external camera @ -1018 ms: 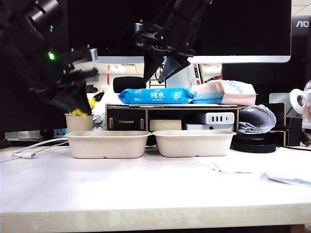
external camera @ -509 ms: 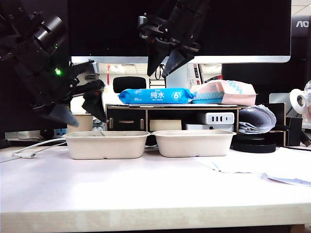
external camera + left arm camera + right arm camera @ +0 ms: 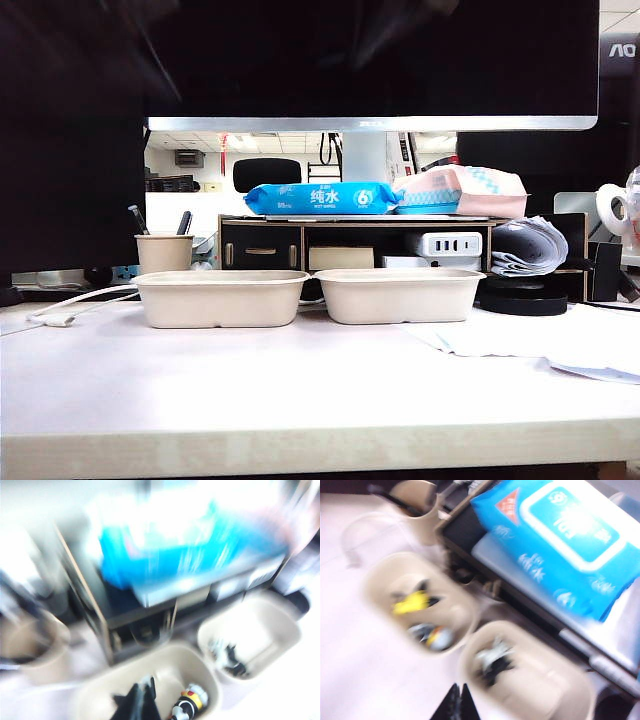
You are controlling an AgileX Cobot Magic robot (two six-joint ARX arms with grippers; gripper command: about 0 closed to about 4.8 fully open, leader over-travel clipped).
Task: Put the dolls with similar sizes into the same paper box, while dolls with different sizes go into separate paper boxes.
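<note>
Both arms now lifted to the top of the exterior frame, hands off the boxes. Left hand point(image 3: 141, 700) and right hand point(image 3: 458, 702) showing shut, empty. Dolls point(image 3: 412, 602) lying in left box point(image 3: 222, 297) and right box point(image 3: 398, 293); sorting looking complete.

Two beige paper boxes point(image 3: 222, 297) point(image 3: 398, 293) sit on the white table point(image 3: 300, 390), with a bright blue wipes pack point(image 3: 320, 197) lettered in white at the frame's centre. In the right wrist view a yellow doll point(image 3: 411, 603) shows in one box and a grey-and-black doll point(image 3: 492, 662) in the other. Both black grippers point(image 3: 137, 707) point(image 3: 456, 705) are dark wedges at the lower edge.
</note>
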